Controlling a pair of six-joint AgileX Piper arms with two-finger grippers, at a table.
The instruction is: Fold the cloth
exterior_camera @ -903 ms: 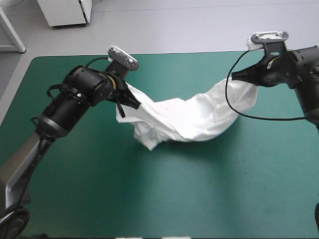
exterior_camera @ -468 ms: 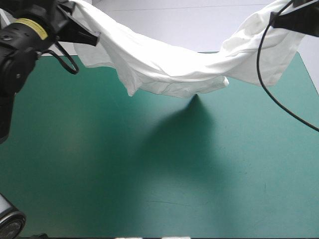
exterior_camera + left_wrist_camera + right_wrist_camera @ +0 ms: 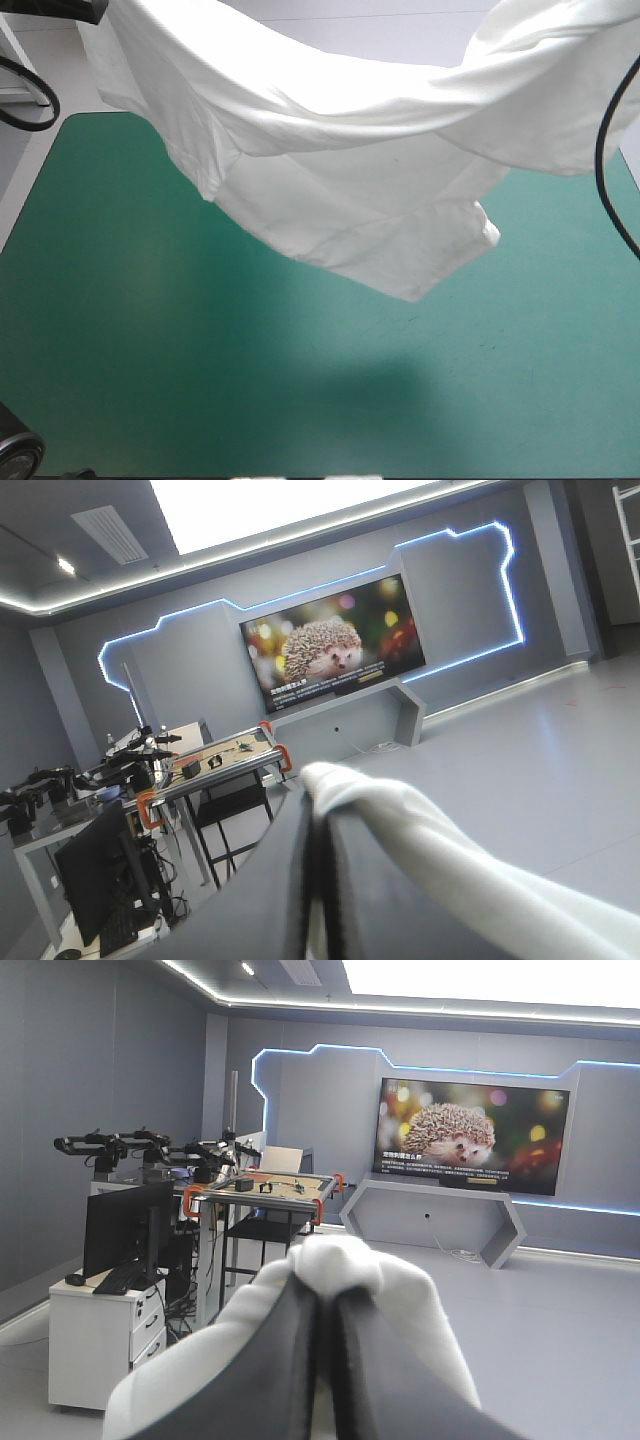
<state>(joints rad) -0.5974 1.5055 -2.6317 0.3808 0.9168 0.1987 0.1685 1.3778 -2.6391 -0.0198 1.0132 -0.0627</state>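
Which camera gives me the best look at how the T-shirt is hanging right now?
The high view: the T-shirt hangs spread above the teal-green table, one corner lowest. The wrist views show only a white bunch pinched in the left gripper and right gripper.

T-shirt (image 3: 350, 190): thin white cloth, matt, softly creased (hems stitched; weave too fine to tell). Table cover (image 3: 200, 380): teal-green, matt, smooth, faintly scuffed. Left gripper (image 3: 312, 818) and right gripper (image 3: 325, 1305): black fingers (image 3: 258, 905), smooth, dull, plastic by the look.
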